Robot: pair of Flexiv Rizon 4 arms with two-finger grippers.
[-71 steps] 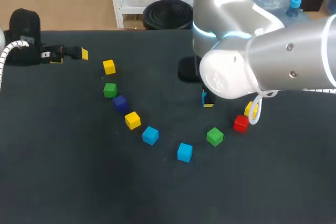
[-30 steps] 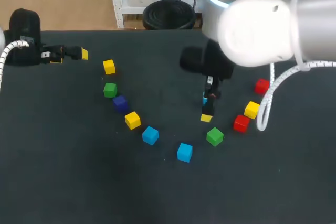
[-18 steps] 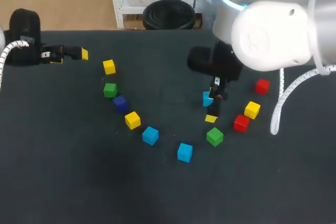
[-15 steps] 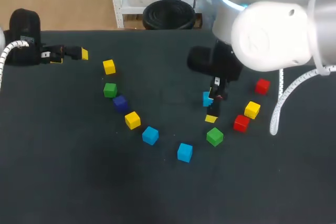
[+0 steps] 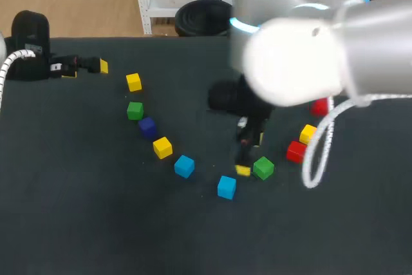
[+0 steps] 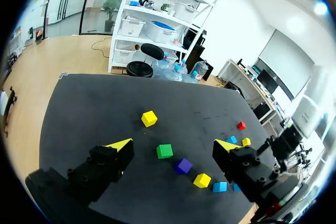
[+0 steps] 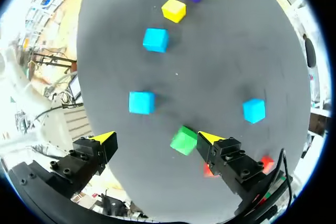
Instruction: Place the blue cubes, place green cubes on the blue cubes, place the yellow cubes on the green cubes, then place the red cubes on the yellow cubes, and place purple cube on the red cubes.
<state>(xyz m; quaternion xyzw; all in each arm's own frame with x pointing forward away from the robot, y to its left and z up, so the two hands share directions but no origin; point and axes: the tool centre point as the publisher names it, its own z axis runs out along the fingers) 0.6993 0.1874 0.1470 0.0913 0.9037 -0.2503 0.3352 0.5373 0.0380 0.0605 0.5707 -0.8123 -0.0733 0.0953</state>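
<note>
A: Anything stacked?
B: Nothing yet. The left end effector (image 6: 173,145), apart and empty, sits at the surface's (image 5: 77,210) far left edge. The yellow cube (image 5: 133,82), green cube (image 5: 134,110), purple cube (image 5: 147,126) and blue cube (image 5: 184,166) lie singly mid-surface. The right end effector (image 7: 156,139), apart too, hovers above the table near a second green cube (image 5: 262,167).

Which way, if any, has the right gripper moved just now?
Yes. In the head view the right gripper has moved toward the front blue cube: its tip, earlier beyond the right-hand green cube, is now beside it.
</note>
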